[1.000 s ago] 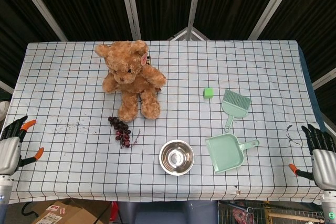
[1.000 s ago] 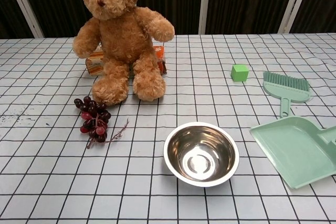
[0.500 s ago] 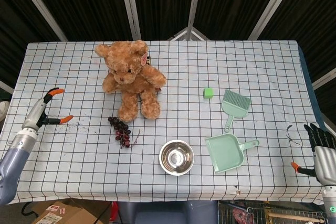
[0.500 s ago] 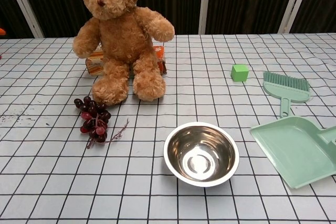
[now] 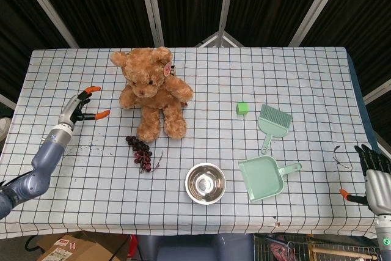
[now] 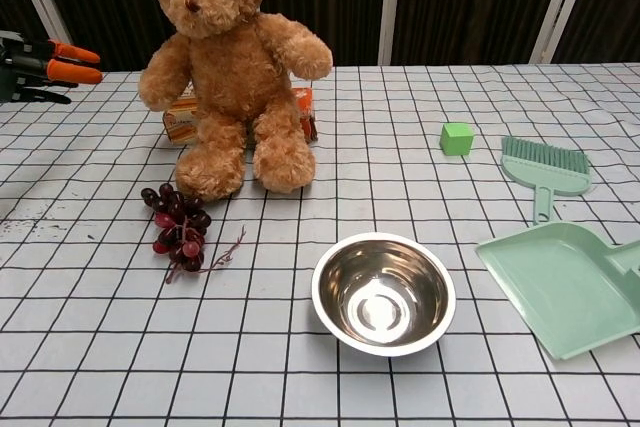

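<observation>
One left robot hand (image 5: 80, 109), fingers spread and empty, hovers left of the teddy bear (image 5: 152, 91); approach level, clearing the grapes (image 5: 140, 150). Right robot hand (image 5: 374, 178) idle, fingers apart.

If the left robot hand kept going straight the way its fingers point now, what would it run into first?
Most likely the teddy bear. The left robot hand hangs open over the tablecloth, fingertips aimed toward the bear's near arm, with nothing between them. Its height is hard to judge, so it might pass above the arm.
</observation>
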You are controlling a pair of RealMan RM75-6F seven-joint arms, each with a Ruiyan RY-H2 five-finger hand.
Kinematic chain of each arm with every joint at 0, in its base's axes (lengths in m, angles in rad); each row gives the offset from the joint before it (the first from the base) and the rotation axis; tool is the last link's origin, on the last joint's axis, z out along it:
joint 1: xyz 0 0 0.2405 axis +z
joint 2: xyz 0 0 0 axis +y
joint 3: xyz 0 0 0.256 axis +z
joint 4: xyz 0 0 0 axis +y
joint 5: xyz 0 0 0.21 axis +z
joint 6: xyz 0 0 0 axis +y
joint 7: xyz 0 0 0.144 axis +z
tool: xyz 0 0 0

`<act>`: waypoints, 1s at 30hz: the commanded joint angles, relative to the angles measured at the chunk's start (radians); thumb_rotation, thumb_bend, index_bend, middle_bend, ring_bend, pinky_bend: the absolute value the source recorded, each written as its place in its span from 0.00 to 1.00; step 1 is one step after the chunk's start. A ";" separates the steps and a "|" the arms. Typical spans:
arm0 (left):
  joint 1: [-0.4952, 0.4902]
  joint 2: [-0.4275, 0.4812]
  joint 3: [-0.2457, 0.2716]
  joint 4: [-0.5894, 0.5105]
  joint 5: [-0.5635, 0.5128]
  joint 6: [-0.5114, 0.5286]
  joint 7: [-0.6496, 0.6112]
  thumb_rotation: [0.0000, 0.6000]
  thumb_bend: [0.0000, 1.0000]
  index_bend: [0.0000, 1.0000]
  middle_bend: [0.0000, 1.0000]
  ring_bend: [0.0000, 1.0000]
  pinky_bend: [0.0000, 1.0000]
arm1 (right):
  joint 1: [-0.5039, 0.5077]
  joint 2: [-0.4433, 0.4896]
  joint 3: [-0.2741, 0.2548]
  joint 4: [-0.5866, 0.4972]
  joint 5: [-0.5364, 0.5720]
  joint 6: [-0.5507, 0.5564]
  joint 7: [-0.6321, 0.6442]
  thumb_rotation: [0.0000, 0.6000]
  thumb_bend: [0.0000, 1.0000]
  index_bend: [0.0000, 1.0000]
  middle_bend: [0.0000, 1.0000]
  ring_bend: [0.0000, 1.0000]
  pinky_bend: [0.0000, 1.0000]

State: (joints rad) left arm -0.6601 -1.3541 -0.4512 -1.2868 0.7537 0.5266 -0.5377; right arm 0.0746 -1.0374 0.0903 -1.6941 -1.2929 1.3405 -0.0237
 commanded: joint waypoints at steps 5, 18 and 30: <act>-0.077 -0.086 -0.006 0.130 -0.047 -0.078 -0.011 1.00 0.19 0.19 0.00 0.00 0.00 | 0.006 -0.004 0.003 0.003 0.016 -0.012 -0.010 1.00 0.13 0.00 0.00 0.00 0.00; -0.142 -0.183 -0.016 0.238 -0.073 -0.059 0.008 1.00 0.29 0.27 0.15 0.00 0.00 | 0.012 -0.005 0.003 0.002 0.026 -0.023 -0.015 1.00 0.13 0.00 0.00 0.00 0.00; -0.146 -0.223 -0.028 0.258 -0.050 -0.009 0.018 1.00 0.38 0.39 0.28 0.00 0.00 | 0.010 -0.002 0.000 0.003 0.017 -0.021 -0.002 1.00 0.12 0.00 0.00 0.00 0.00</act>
State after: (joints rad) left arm -0.8067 -1.5754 -0.4779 -1.0281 0.7018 0.5151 -0.5193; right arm 0.0850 -1.0396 0.0903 -1.6915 -1.2755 1.3190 -0.0259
